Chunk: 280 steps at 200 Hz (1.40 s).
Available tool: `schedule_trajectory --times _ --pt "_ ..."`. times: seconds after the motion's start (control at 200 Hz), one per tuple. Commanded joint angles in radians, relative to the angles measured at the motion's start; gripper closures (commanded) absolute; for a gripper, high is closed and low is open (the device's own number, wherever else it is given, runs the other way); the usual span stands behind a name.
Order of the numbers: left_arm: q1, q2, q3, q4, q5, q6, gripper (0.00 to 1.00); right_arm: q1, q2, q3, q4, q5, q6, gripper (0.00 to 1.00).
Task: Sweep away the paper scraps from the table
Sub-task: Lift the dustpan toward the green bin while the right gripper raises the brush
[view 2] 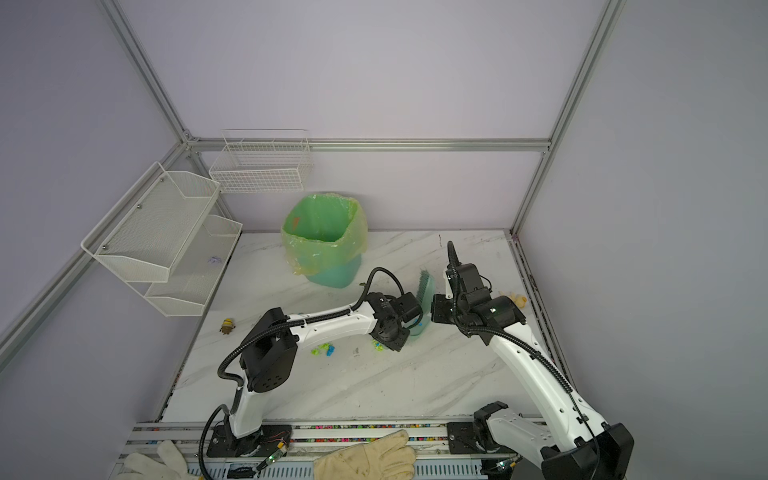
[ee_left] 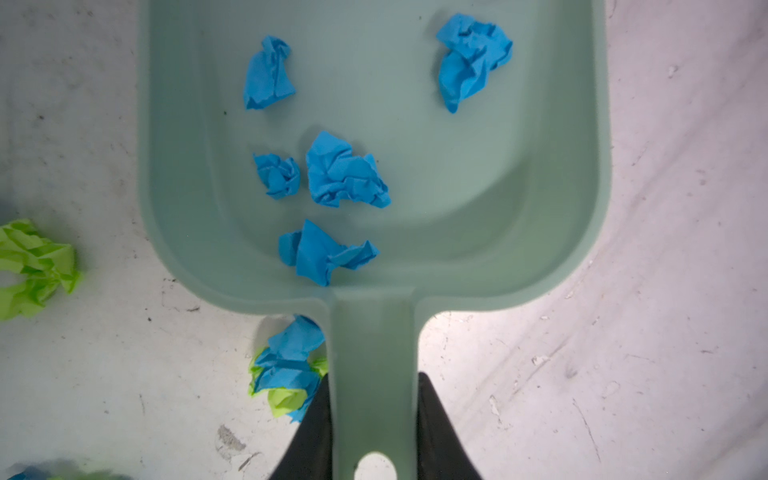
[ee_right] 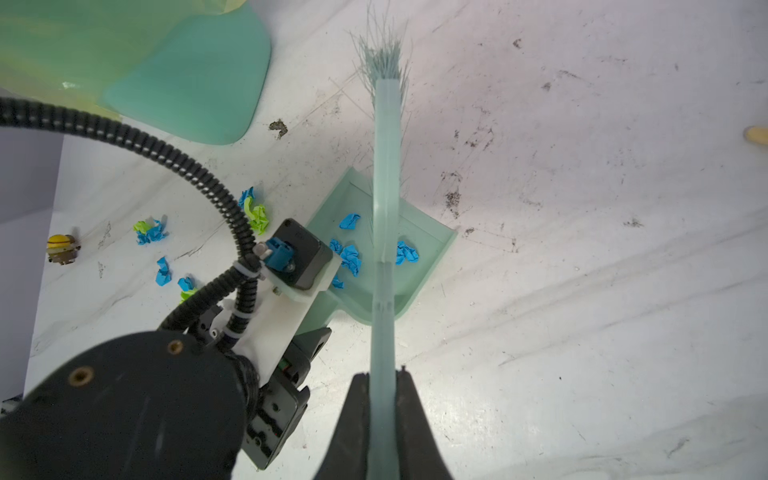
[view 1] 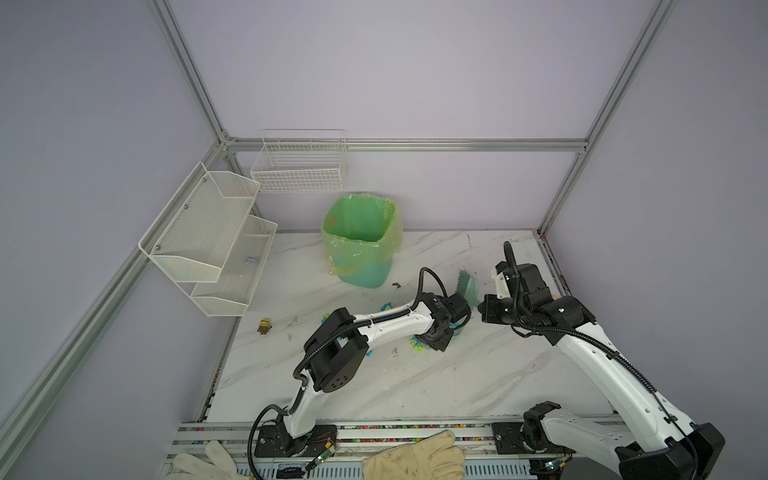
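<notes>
Five blue paper scraps (ee_left: 345, 170) sit in the dustpan (ee_left: 478, 174), pinched by its handle in the left claw (ee_left: 372, 380), the right claw (ee_right: 383, 374) clamping a brush (ee_right: 386, 166), while several more (blue and green) litter the bench (ee_left: 665, 291), unswept.

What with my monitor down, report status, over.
Left end effector shut on dustpan handle, right end effector on brush. Five blue paper scraps inside, others loose on table. Toy figure near strays.
</notes>
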State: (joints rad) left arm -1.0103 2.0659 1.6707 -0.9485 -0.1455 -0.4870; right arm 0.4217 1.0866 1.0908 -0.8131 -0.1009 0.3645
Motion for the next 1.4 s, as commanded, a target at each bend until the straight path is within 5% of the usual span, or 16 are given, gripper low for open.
schedule_trajectory --times 0.0,0.325,0.725,1.015,1.395 --pt "-0.006 -0.084 -0.028 0.033 -0.029 -0.007 1.0 0.006 0.023 0.043 0.007 0.052 0.024 1.0" --pt "-0.01 -0.174 -0.047 0.057 -0.033 -0.013 1.0 -0.026 0.038 0.13 0.062 0.175 0.055 1.0" --pt "-0.01 -0.266 -0.057 0.056 -0.053 -0.031 1.0 -0.215 0.104 0.175 0.177 0.126 0.057 1.0" --pt "0.0 -0.334 -0.033 0.059 -0.037 -0.074 1.0 -0.232 0.038 0.112 0.246 0.211 0.106 1.0" --pt "0.018 -0.417 -0.001 0.097 0.022 -0.098 1.0 -0.233 0.021 0.033 0.29 0.159 0.116 1.0"
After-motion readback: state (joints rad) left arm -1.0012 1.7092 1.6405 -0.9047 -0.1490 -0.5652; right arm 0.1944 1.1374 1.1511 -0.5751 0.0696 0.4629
